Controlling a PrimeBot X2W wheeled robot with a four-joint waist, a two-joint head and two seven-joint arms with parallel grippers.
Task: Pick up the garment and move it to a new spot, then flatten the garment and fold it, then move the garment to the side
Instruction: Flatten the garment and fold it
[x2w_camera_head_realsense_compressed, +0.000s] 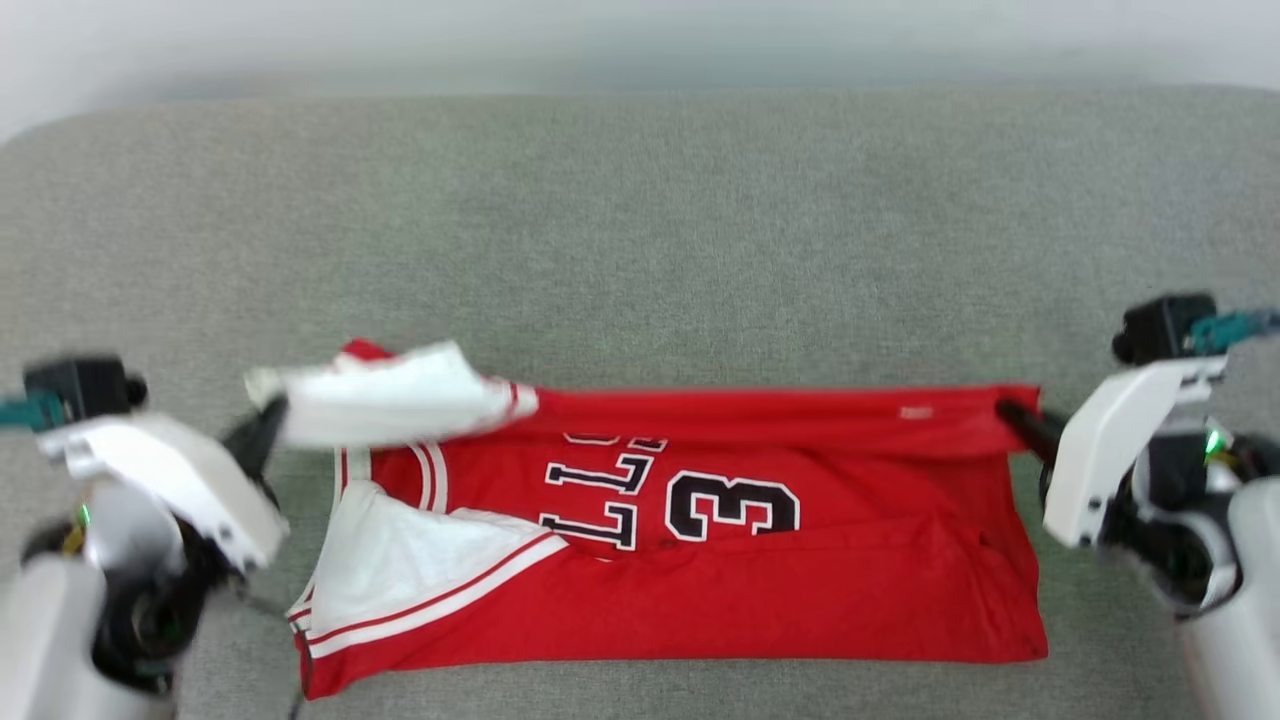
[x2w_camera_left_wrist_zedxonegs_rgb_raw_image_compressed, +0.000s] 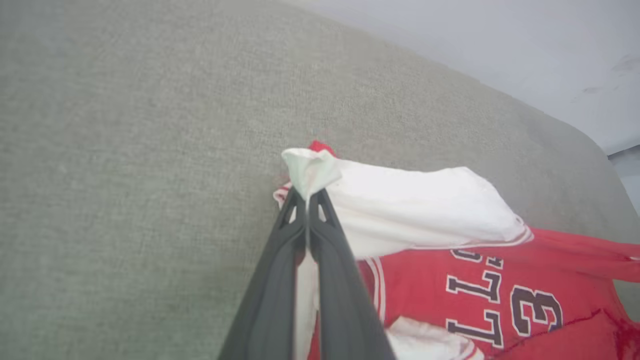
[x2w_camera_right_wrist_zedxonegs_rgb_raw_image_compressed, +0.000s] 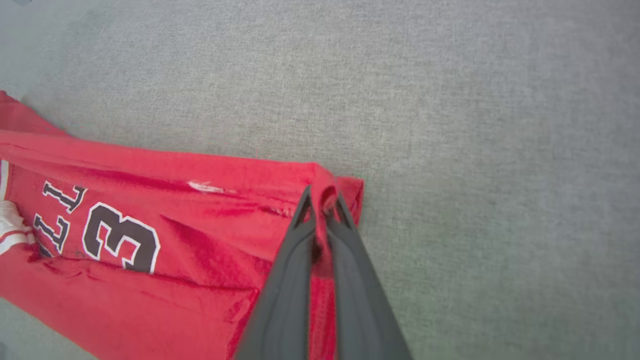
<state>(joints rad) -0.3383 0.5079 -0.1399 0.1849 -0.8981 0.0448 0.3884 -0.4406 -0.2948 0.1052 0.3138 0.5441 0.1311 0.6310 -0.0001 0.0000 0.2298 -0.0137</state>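
Across the grey fabric surface: you have the garment spread sideways, collar end to your left, hem to your right, number facing up.
Left claw: clenched on the tip of the upper white sleeve, cloth bunched at its fingertips.
Right claw: clenched on the far hem corner, red cloth pinched between its fingers.
Far edge: runs straight between your two claws.
Lower white sleeve: lies on the red body, striped trim showing.

L end effector pinched shut, R end effector likewise
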